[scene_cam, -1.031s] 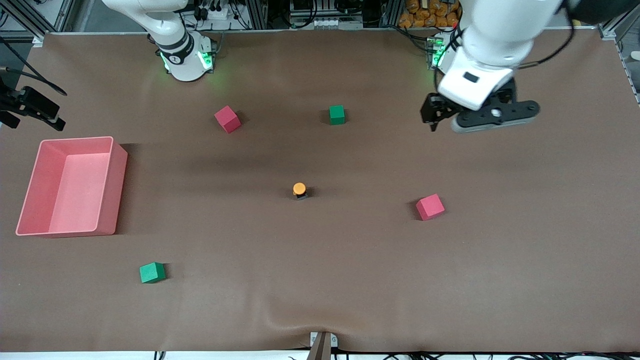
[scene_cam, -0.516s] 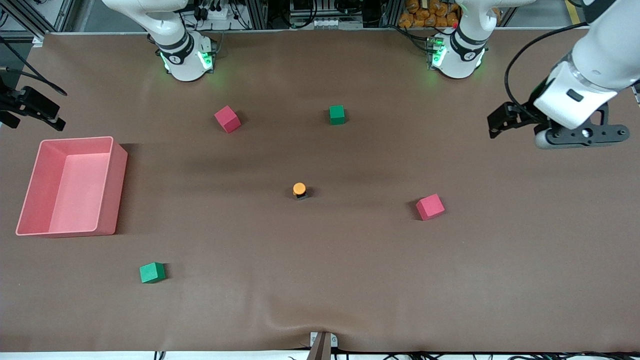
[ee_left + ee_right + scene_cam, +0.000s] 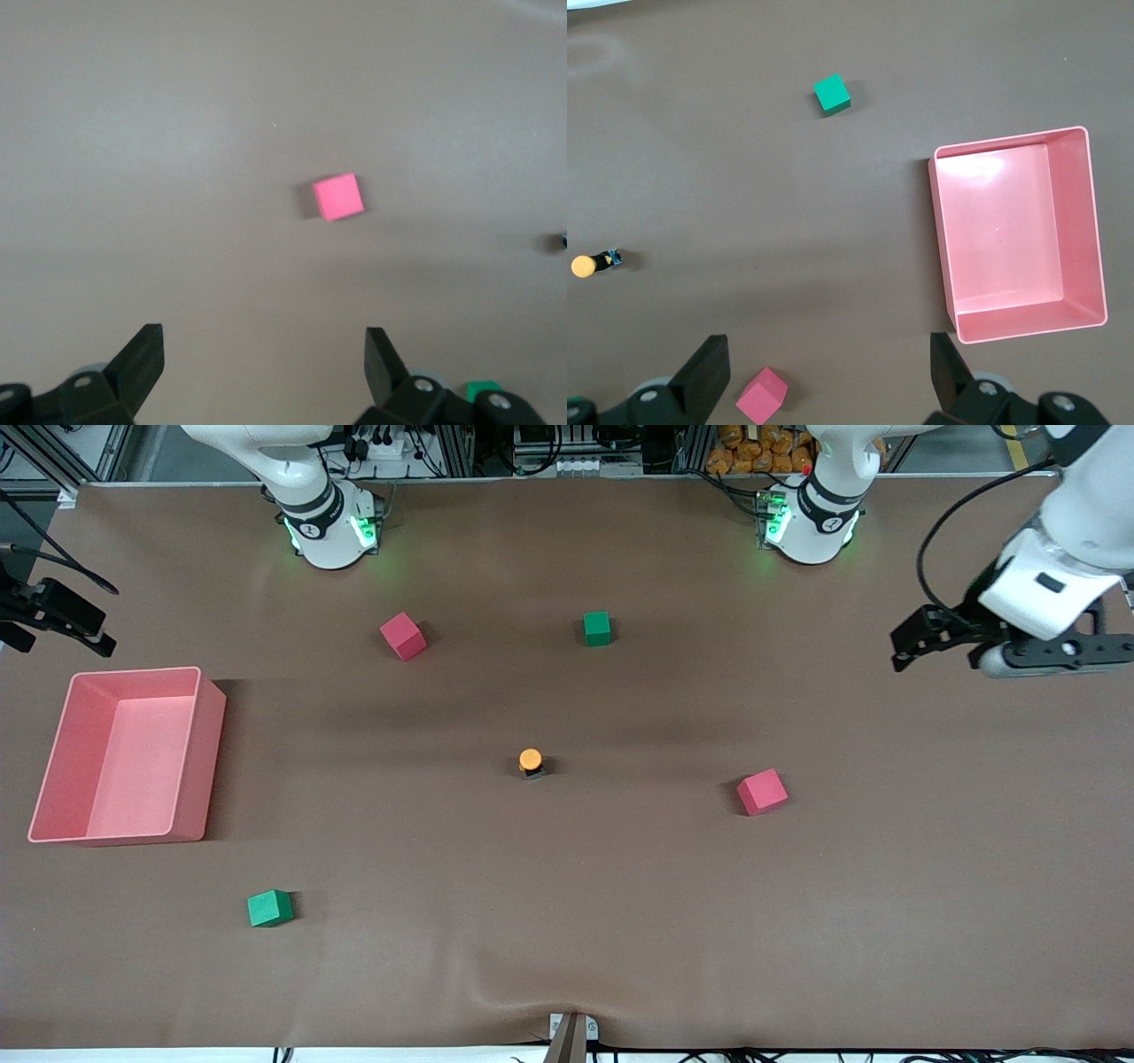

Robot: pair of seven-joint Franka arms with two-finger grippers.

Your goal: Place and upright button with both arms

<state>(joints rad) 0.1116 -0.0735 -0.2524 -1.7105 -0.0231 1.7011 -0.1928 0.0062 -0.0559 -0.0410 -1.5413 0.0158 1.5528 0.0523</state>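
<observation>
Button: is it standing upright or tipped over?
Upright. In the front view the button shows its round orange cap facing up, with the black body beneath, standing alone on the table.

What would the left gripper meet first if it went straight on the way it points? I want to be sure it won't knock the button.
Probably only bare table: the open left gripper points down at it. The red cube lies just off that line; the button is well clear.

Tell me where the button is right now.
In the front view the button stands alone near the table's middle, cap up. Its nearest neighbour is a green cube farther from the camera; a red cube lies toward the left arm's end.
</observation>
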